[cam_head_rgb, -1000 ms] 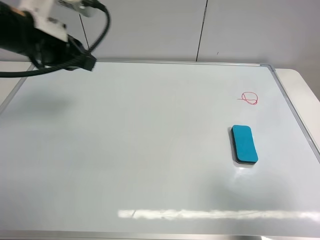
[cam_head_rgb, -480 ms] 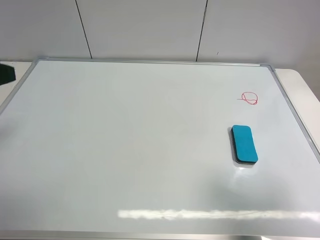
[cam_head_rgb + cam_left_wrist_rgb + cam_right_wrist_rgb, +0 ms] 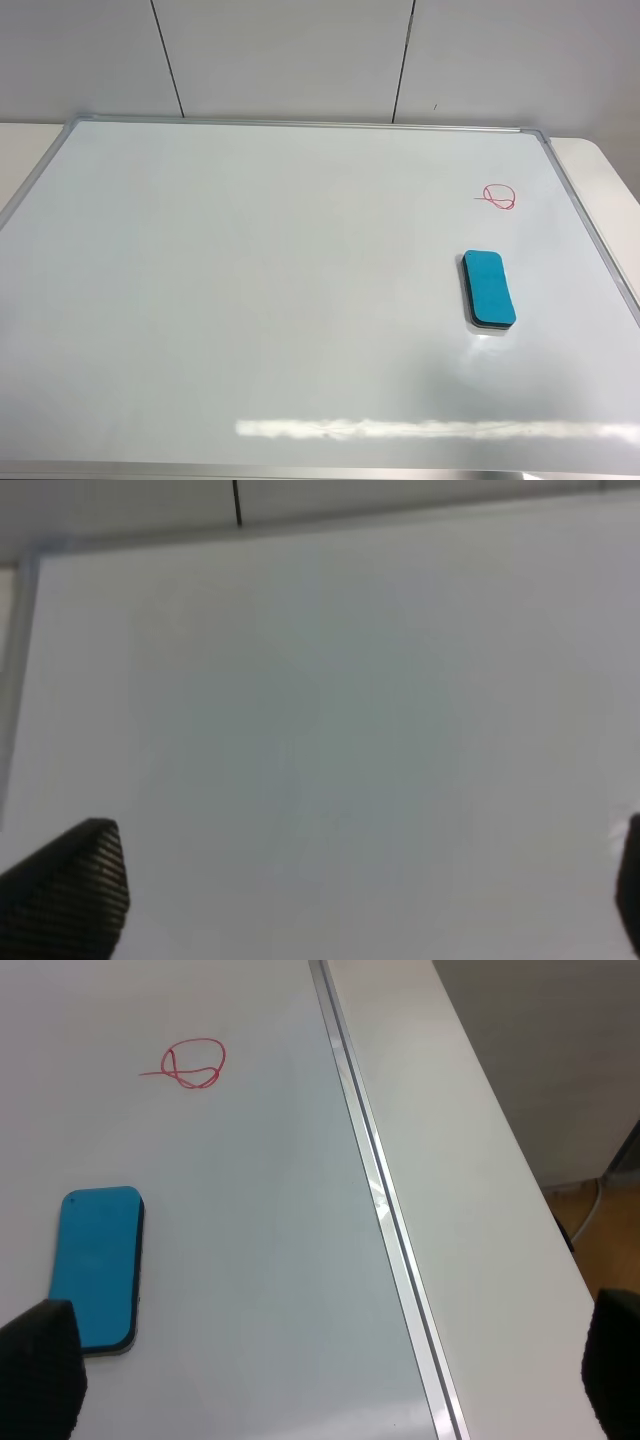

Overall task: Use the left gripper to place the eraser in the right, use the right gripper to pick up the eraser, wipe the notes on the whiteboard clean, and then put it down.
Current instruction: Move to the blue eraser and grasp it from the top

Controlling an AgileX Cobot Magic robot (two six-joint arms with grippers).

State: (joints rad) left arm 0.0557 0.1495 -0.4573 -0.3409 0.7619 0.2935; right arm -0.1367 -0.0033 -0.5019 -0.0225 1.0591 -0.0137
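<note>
The teal-blue eraser [image 3: 489,288] lies flat on the right part of the whiteboard [image 3: 250,280], a little nearer than the red notes [image 3: 498,197]. Neither arm shows in the exterior view. In the right wrist view my right gripper [image 3: 327,1380] is open and empty above the board's right edge, with the eraser [image 3: 98,1265] and notes [image 3: 192,1062] off to one side. In the left wrist view my left gripper [image 3: 350,900] is open and empty over bare whiteboard [image 3: 350,680] near its far left corner.
The board's silver frame [image 3: 385,1210] runs along its right side, with a strip of cream table [image 3: 470,1210] beyond it and floor past that. A grey panelled wall [image 3: 300,55] stands behind the board.
The left arm, over the board's far left corner a second ago, has pulled away to the left and out of the exterior view. The eraser and notes have not moved.
</note>
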